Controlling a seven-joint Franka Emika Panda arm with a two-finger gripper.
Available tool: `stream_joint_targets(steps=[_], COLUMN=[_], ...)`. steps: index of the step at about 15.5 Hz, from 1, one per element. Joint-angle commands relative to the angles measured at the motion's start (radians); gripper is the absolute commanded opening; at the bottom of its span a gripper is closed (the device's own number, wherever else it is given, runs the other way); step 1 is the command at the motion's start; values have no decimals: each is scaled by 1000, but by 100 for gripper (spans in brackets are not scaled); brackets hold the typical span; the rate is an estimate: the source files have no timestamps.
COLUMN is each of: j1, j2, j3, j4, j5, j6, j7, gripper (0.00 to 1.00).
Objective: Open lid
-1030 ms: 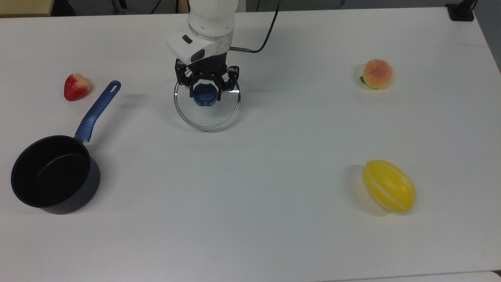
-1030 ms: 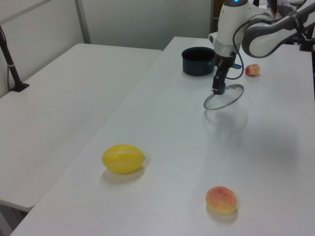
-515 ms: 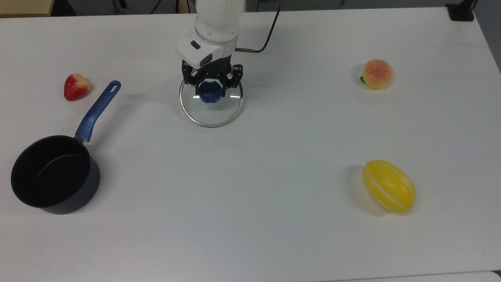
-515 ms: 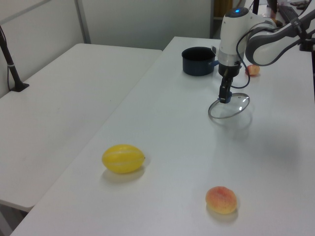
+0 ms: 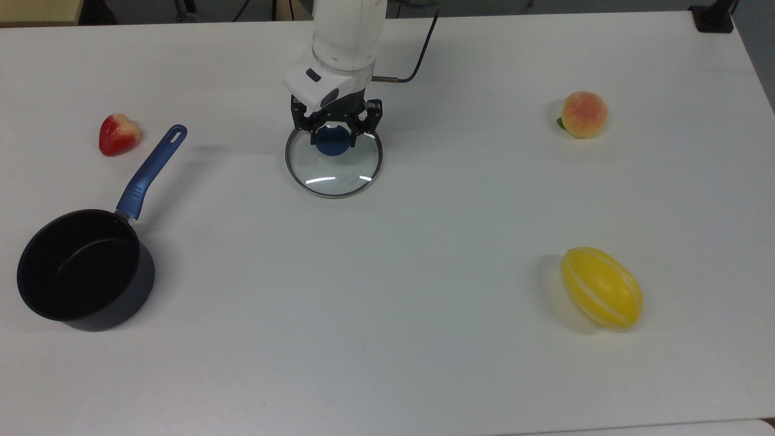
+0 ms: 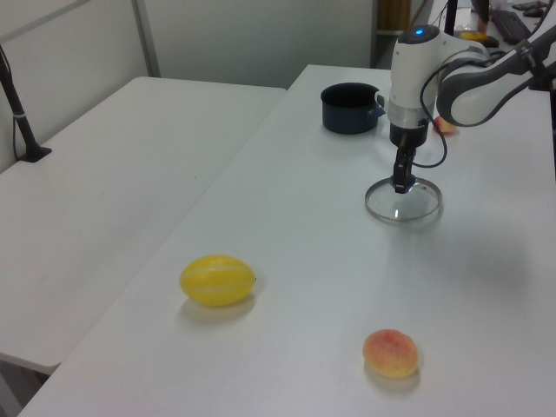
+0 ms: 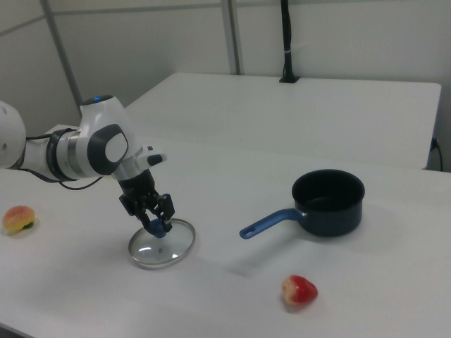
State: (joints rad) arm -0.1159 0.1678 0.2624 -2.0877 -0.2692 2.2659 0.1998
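On the white bench point(image 5: 387, 315), seen in the top view, a yellow melon point(image 5: 602, 295) lies nearest the camera at the top view's right, and a dark saucepan point(image 5: 85, 270) with a blue handle stands open and empty at the top view's left, well apart from everything but the strawberry. Farther back, at mid-bench, the lid point(image 5: 334, 165) lies on the bench surface, a clear glass disc in a silver rim, nowhere near the saucepan. The gripper point(image 5: 335, 134) reaches straight down over the lid's centre, its black fingers narrowed on either side of the blue knob point(image 5: 333, 142) and holding it. In the right view the gripper point(image 7: 156, 222) is on the same knob, and the lid point(image 7: 161, 246) looks to rest on the bench with its far edge perhaps slightly raised; whether it lies fully flat cannot be told. The left view shows the gripper point(image 6: 400, 183) pointing down into the middle of the lid point(image 6: 403, 203), whose rim rings it on the bench. Beyond, a red strawberry point(image 5: 118, 134) sits just beside the tip of the saucepan's handle at the top view's left, and a peach point(image 5: 583, 114) lies far off at the top view's right. The white arm point(image 5: 345, 36) rises from the lid toward the bench's back edge.
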Motion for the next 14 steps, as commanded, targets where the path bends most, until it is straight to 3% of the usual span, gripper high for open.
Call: stream_joint_targets(steps=[1,3,6,7,8,11,13,14], j1=[10,10,10,10,13,35,39,38], j2=[12,9,9,7,7,2,1,-1], j3=[-5,-5,-5,-3,-3,-2,-2,0], j4=[-14,-8,12,35,50,124,228,288], j5=[-7,-7,-2,-1,-2,-1,4,40], j6=[3,-6,-52,-81,-115,-208,-317,-369], j7=[-5,1,29,47,68,92,95,95], gripper=[0,7,66,91,100,100,100,100])
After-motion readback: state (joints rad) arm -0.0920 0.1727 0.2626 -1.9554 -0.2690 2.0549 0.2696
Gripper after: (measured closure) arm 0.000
